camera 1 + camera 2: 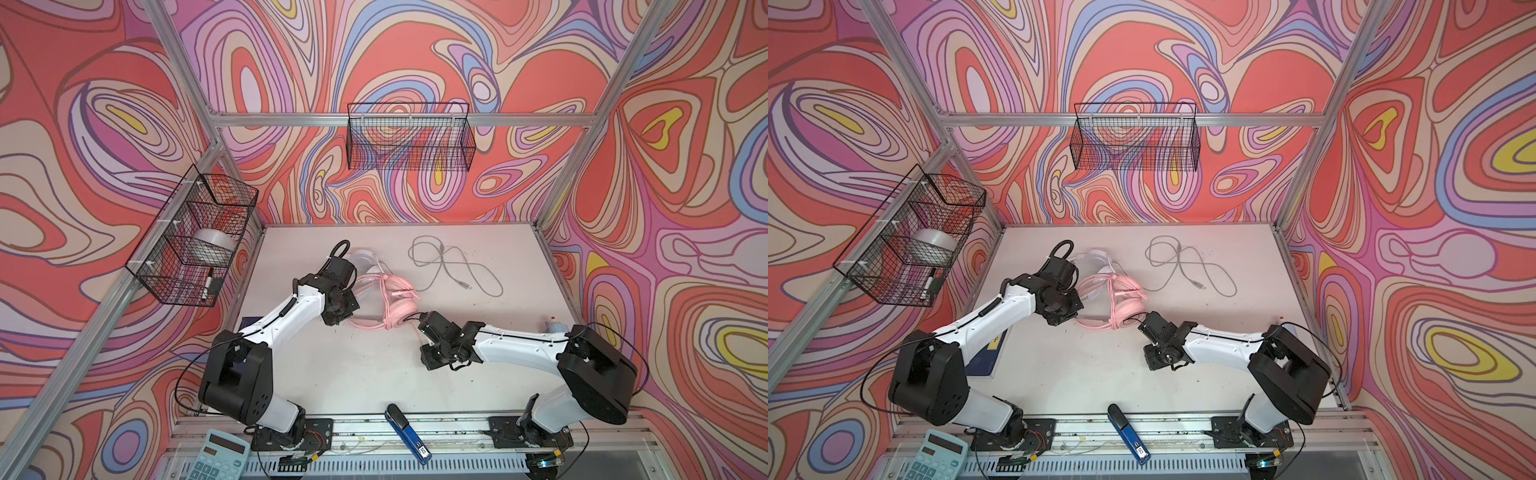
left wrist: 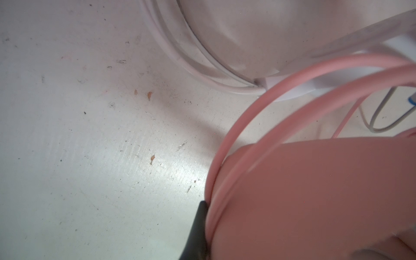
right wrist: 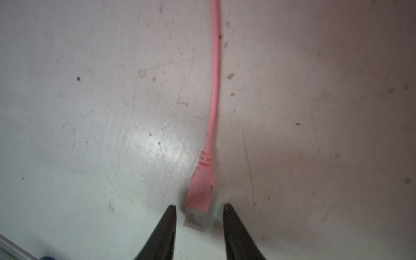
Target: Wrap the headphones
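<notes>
The pink headphones (image 1: 401, 309) (image 1: 1129, 309) lie mid-table, their pink cable wound round them. The white headphones (image 1: 363, 259) (image 1: 1096, 257) lie just behind them, and their grey cable (image 1: 453, 266) (image 1: 1187, 266) sprawls loose to the right. My left gripper (image 1: 340, 313) (image 1: 1064, 312) is shut on the pink double headband (image 2: 247, 117); one black finger (image 2: 198, 225) presses against it beside the pink inner head strap. My right gripper (image 1: 420, 321) (image 1: 1142, 326) (image 3: 199, 208) is open low over the table. The cable's pink USB plug (image 3: 200, 191) lies between its tips, touching neither.
A wire basket (image 1: 409, 137) hangs on the back wall. Another basket (image 1: 191, 237) on the left wall holds a tape roll (image 1: 212, 249) and a marker (image 1: 208, 284). A blue stapler (image 1: 407, 434) and a calculator (image 1: 218, 457) sit at the front edge.
</notes>
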Motion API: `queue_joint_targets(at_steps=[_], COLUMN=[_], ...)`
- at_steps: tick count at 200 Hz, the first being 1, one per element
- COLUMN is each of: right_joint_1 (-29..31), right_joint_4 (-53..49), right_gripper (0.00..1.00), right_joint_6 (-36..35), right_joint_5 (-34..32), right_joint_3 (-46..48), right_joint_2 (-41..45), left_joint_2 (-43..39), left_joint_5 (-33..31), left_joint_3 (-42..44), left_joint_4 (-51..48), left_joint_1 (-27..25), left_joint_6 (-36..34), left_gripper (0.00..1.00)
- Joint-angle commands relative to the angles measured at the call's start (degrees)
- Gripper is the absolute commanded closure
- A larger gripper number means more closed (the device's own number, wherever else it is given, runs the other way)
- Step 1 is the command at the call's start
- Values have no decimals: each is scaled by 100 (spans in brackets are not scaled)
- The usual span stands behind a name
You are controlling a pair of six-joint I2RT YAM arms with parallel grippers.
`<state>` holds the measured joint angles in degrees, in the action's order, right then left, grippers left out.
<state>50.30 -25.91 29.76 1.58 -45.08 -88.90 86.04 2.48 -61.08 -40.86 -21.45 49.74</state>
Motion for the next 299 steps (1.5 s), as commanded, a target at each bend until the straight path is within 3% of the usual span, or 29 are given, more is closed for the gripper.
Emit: queue_joint_targets(at_steps=[1, 101, 155, 218, 299], right_joint_1=[-20, -20, 6, 217, 596], right_joint_4=[-31, -369, -327, -562, -1024], right_gripper=[65, 87, 100, 100, 100], right_joint_6=[49, -502, -1272, -1980, -2994], right_joint_5=[-114, -177, 358, 819, 708], right_joint_3=[-120, -125, -191, -522, -1170], right_joint_2=[-244, -2, 611, 964, 1286], left_joint_2=[-96, -79, -62, 24, 125], left_joint_5=[47, 16, -7, 0, -104], left_joint_3=[-9, 0, -27, -112, -149], left_joint_4=[228, 229, 241, 237, 118], left_joint_1=[-33, -30, -29, -35, -42], left_joint_6=[143, 186, 221, 228, 129], left_gripper=[100, 100, 100, 100, 100])
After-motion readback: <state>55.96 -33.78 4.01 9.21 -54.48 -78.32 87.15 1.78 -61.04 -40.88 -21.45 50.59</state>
